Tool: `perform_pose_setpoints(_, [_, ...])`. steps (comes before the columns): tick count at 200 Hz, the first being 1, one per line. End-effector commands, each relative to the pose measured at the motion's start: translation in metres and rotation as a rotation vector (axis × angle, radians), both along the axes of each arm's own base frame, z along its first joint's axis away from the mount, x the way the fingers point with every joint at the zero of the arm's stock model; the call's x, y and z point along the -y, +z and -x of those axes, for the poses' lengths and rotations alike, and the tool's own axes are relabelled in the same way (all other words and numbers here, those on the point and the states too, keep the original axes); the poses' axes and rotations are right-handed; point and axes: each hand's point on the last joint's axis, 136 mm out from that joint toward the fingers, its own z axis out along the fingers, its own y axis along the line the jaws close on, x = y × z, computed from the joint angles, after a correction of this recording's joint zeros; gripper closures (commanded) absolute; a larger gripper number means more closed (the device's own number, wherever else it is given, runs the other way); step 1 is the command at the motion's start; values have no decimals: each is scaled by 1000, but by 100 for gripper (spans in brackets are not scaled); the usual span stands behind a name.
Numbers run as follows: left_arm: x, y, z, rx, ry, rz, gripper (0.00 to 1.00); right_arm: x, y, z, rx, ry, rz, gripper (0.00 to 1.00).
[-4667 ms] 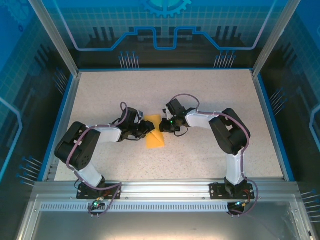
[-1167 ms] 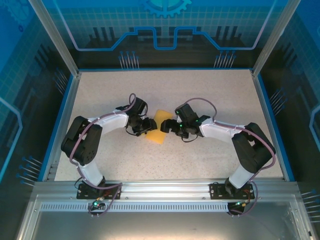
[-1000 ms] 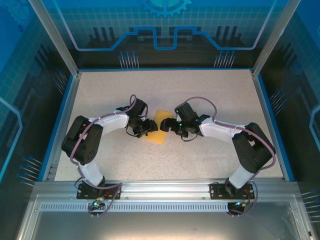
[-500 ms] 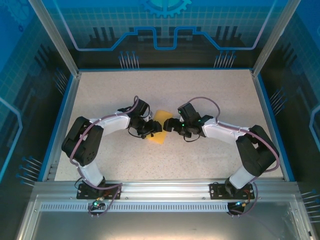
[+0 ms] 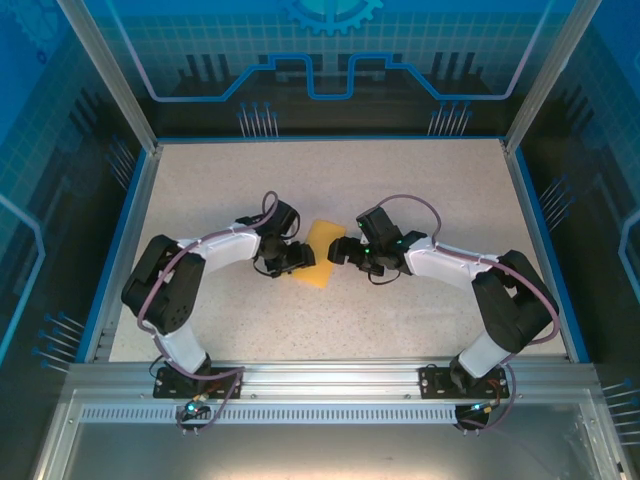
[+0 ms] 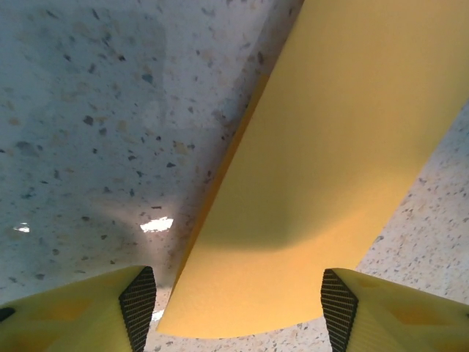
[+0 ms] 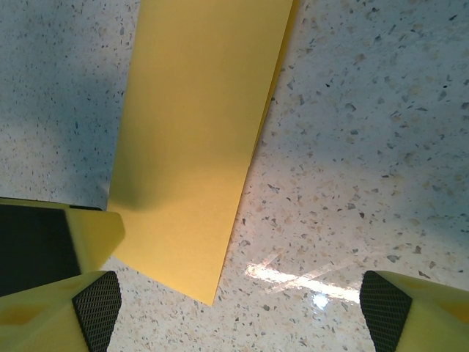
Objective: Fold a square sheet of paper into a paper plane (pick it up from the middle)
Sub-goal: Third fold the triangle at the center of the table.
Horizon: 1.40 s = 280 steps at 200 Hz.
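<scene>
Left tool (image 5: 294, 258) has just eased apart; right tool (image 5: 341, 250) likewise released. Folded square sheet of paper (image 5: 318, 256) lies free between them, tools at 9 and 3 o'clock. Next crease pending.

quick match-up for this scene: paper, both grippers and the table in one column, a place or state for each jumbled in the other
Things:
1. sheet of paper
2. left gripper
3. right gripper
4. table

Places or states:
a. pale speckled surface under everything
b. open, one finger by the paper's corner, the other over bare table
c. orange-yellow, folded, lying between the two grippers
d. open, a finger on each side of the paper's end

Pairs: 1-c, 2-d, 3-b, 4-a
</scene>
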Motion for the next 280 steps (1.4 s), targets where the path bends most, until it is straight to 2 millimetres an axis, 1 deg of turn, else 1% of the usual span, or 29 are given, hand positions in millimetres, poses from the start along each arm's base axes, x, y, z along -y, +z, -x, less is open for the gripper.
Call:
perform_pose_setpoints(1, [13, -5, 12, -47, -47, 33, 37, 7, -3, 1, -11, -21, 13, 11])
perform_pose_setpoints(24, [24, -5, 17, -62, -81, 70, 40, 6, -4, 0, -14, -19, 13, 11])
perform_pose_setpoints(52, [38, 9, 18, -36, -116, 154, 41, 6, -6, 1, -18, -16, 13, 12])
perform_pose_setpoints(67, [39, 17, 17, -16, -125, 169, 42, 6, -6, 2, -21, -14, 9, 12])
perform_pose_setpoints(78, [37, 20, 16, -5, -127, 156, 42, 5, -6, 3, -28, -8, 0, 12])
perform_pose_setpoints(98, [20, 22, 9, 36, -94, 80, 42, 3, -7, 7, -47, 2, -19, 13])
perform_pose_setpoints(110, [15, 25, 3, 65, -81, 53, 43, 1, -7, 9, -56, 7, -32, 14])
perform_pose_setpoints(135, [20, 31, -6, 96, -86, 69, 44, -3, -5, 10, -67, 3, -60, 15])
perform_pose_setpoints(137, [20, 31, -7, 99, -88, 69, 45, 0, -12, 15, -84, 2, -50, 15])
perform_pose_setpoints(139, [20, 31, -8, 99, -88, 67, 45, 1, -13, 16, -89, 1, -48, 15])
perform_pose_setpoints(158, [24, 32, -19, 129, -79, 70, 51, 2, -16, 18, -98, -7, -50, 15])
perform_pose_setpoints(192, [33, 26, -38, 160, -68, 81, 66, -2, -18, 19, -114, -4, -69, 18])
perform_pose_setpoints(214, [34, 24, -55, 196, -55, 57, 70, -6, -17, 19, -120, 1, -81, 21])
perform_pose_setpoints(238, [37, 16, -70, 211, -31, 46, 75, -8, -19, 19, -131, 1, -84, 24])
perform_pose_setpoints(261, [37, 6, -75, 194, -15, 26, 77, -11, -22, 20, -143, 1, -84, 25])
perform_pose_setpoints(280, [33, -2, -74, 170, -3, 2, 77, -13, -25, 22, -155, 7, -83, 26])
